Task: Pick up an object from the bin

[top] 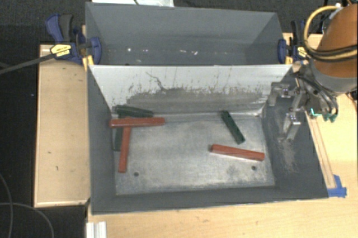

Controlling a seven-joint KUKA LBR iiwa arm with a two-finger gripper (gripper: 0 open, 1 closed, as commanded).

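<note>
From my station I see the gripper hanging at the right side of the bin, over the sloping right wall, just beyond the edge of the flat floor. I cannot tell how far open it is, nor whether it has hold of anything; it reads against the grey wall as a cluster of metal parts. The orange cover of the arm sits above and to the right of it, outside the rim. Nearest to the gripper, a little to its left on the floor, lies a red stick, nearly level, with its right end slightly lower. Just above that one, a green stick lies slantwise, apart from the red one. Well away on the left side, a second red stick crosses the top end of a third red stick, which runs down the floor. A dark green stick lies just behind them against the back wall.
</note>
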